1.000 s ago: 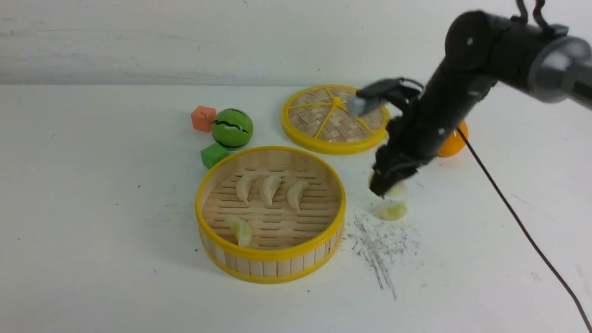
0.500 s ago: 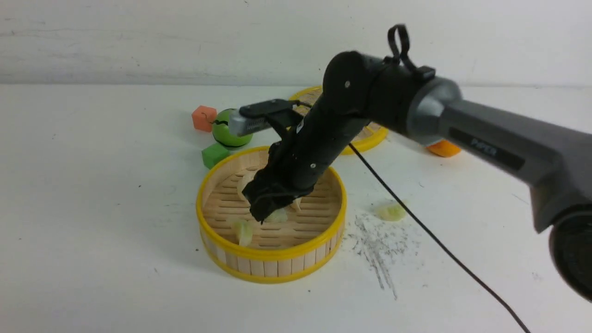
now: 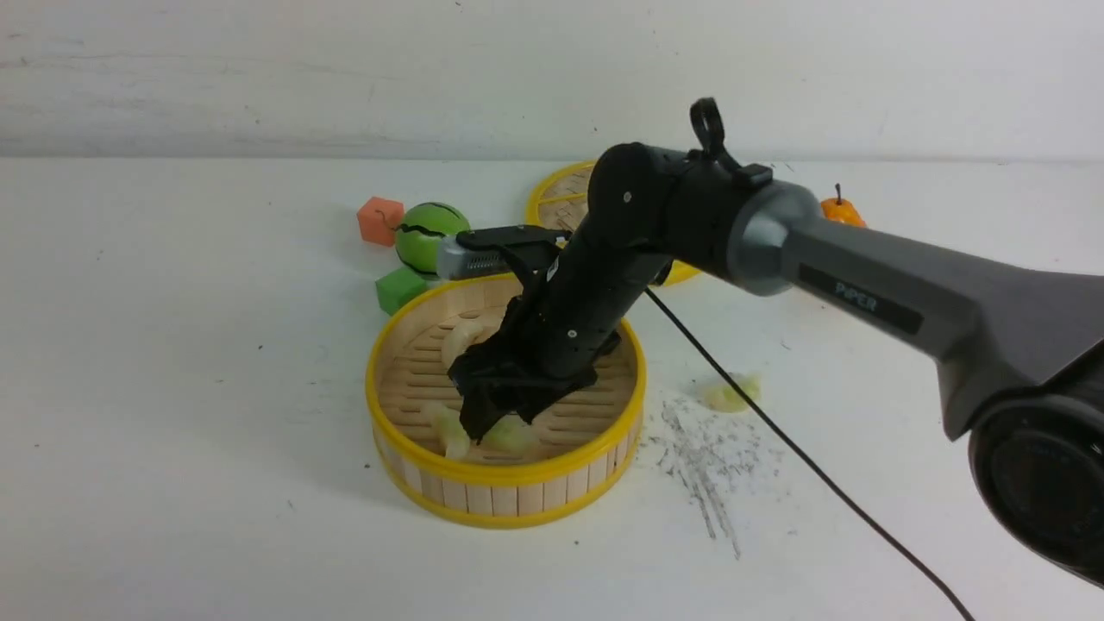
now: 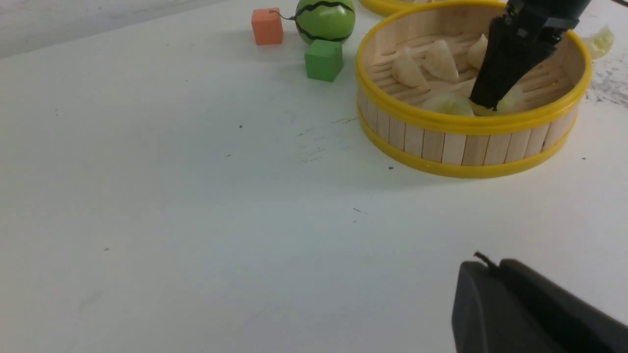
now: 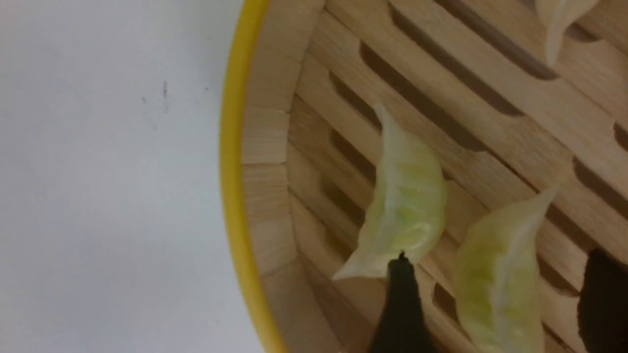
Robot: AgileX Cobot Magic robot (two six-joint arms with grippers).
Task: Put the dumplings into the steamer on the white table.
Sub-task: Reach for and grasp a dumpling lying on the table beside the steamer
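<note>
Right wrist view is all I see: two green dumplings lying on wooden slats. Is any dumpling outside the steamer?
Observer: Yes, one green dumpling lies on the white table, to the robot's right of the steamer, beside the grey scratch marks.
Operator: How many white ones are inside?
Observer: Three white dumplings, in a row on the far half of its floor.
Operator: And where is the left gripper?
Observer: The left gripper is shut and empty, apart from the steamer, over bare table.
</note>
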